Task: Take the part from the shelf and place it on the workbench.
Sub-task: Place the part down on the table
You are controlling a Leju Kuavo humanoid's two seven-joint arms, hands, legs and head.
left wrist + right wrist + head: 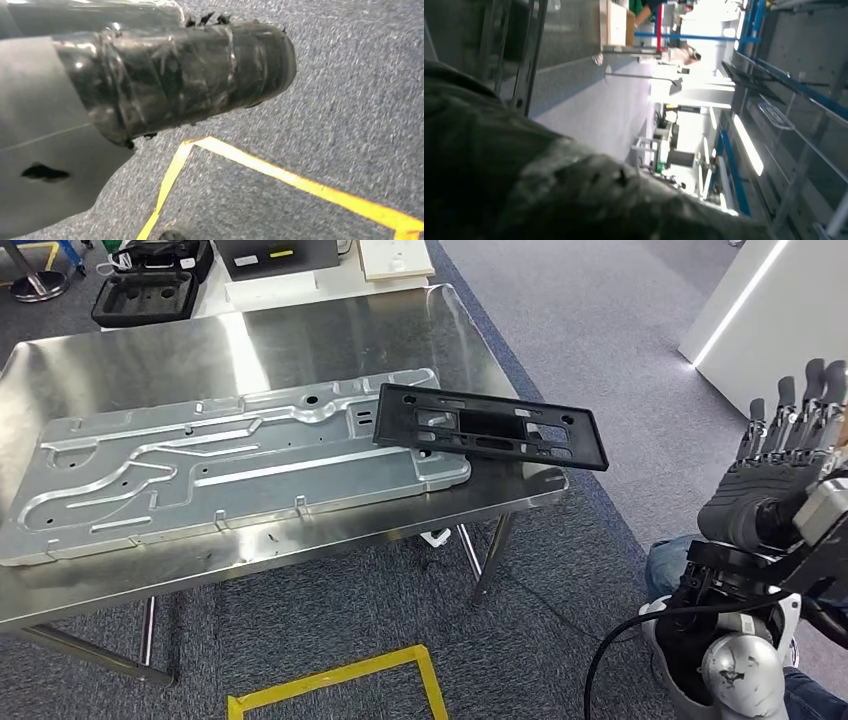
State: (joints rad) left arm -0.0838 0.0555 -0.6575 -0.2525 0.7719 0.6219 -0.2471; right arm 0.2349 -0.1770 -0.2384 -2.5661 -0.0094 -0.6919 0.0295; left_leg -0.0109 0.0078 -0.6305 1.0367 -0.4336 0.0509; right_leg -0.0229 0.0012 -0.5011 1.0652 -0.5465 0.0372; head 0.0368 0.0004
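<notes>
Your black part [490, 426] flat on the workbench [300, 335], well apart from your right hand [780, 465], fingers straight and empty.

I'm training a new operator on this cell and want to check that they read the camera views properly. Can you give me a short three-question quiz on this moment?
1. True or false: the black plastic part lies fully on the bare steel workbench, touching nothing else.
2. Multiple choice: the right hand is
A. gripping the black part
B. raised beside the workbench, off its right end, holding nothing
C. pressing on the large metal panel
3. Fill in: the yellow tape lines are on the ______.

Key
1. False: its left portion overlaps the large metal panel and its right end reaches past the workbench's edge.
2. B; its fingers point upward, apart.
3. Carpeted floor.
</notes>
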